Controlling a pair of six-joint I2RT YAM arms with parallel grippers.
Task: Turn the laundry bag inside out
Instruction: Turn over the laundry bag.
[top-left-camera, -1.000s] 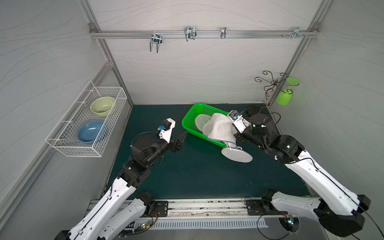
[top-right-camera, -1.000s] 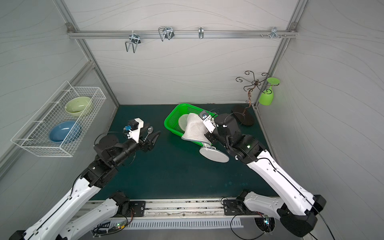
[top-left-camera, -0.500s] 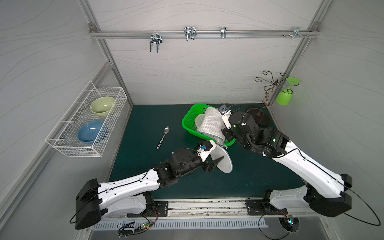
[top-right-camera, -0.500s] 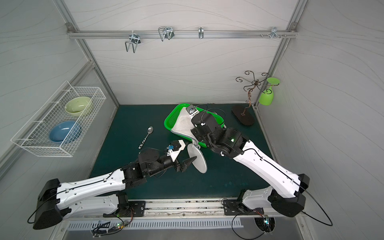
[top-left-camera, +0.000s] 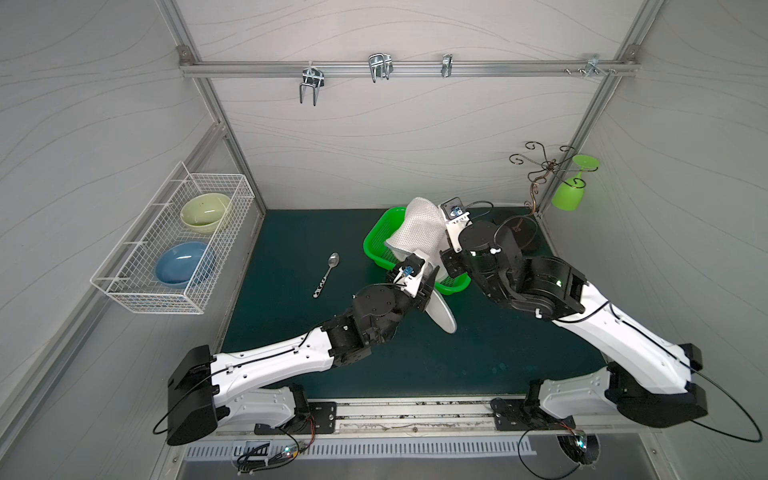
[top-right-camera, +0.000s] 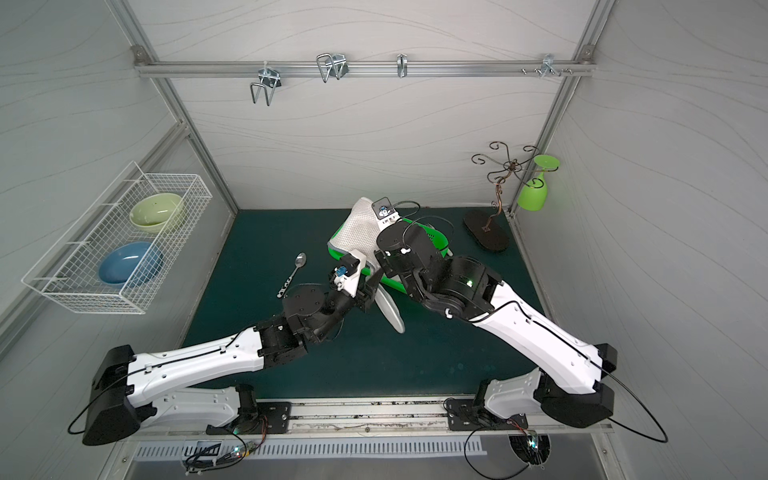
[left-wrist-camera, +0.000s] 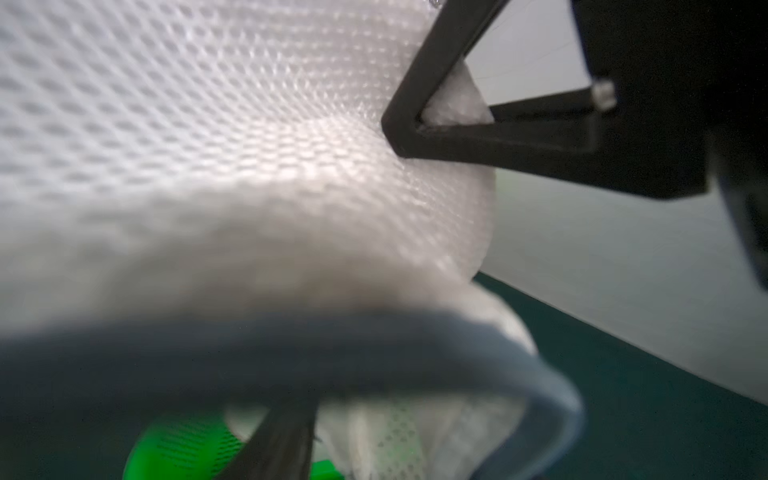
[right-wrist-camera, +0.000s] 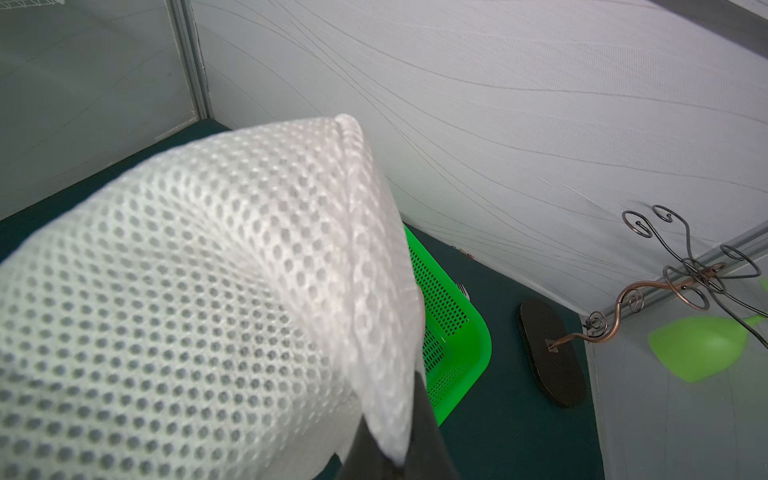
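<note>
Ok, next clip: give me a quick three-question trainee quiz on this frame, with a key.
1. Multiple choice: what is the right gripper pinching? A green glass; B laundry bag; C metal stand.
2. True or false: the spoon lies inside the green basket.
3. How many bowls sit in the wire rack?
Key: 1 B. 2 False; the spoon lies on the mat, apart from the basket. 3 Two, one pale green, one blue.

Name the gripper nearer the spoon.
Left. The left gripper, at the lower end of the laundry bag, is right of the spoon; the right gripper, pinching the bag's mesh, is farther right.
</note>
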